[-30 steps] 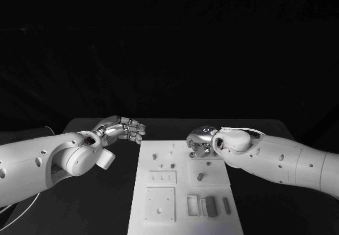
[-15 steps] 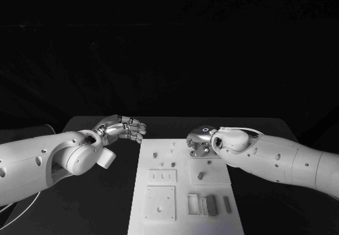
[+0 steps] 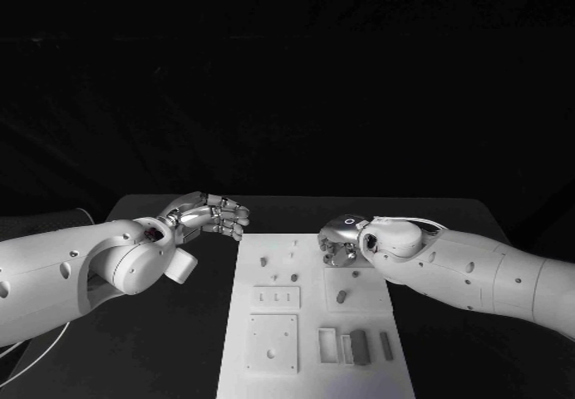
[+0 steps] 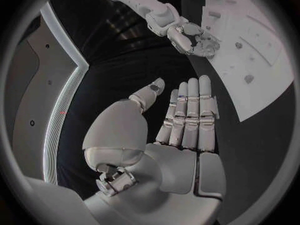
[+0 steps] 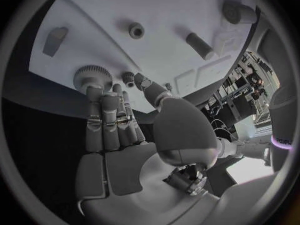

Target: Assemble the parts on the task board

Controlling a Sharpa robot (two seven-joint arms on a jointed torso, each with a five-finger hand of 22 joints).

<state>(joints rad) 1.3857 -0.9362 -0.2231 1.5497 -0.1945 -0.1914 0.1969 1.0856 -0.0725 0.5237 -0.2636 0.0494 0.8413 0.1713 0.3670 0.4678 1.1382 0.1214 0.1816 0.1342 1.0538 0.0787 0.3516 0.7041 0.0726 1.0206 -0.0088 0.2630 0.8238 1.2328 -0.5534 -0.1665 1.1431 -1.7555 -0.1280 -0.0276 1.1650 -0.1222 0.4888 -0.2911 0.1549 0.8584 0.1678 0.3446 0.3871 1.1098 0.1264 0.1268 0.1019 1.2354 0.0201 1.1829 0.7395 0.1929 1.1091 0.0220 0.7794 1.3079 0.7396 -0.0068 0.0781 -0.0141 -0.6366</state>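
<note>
One task board [image 3: 314, 332], two hands, roughly ten parts (small, hard to count)

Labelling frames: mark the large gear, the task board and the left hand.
large gear [image 5: 92, 76]: right wrist view, on its toothed top face.
task board [image 3: 314, 378]: head view, bare strip at its near end.
left hand [image 4: 181, 130]: left wrist view, on the straight fingers.

Dim, dark surroundings; the white task board [image 3: 314, 316] shows bright, and wrist views bend straight edges.

left robot hand [image 3: 206, 216] empty, fingers straight; right robot hand [image 3: 341, 243] fingers together, empty.
</note>
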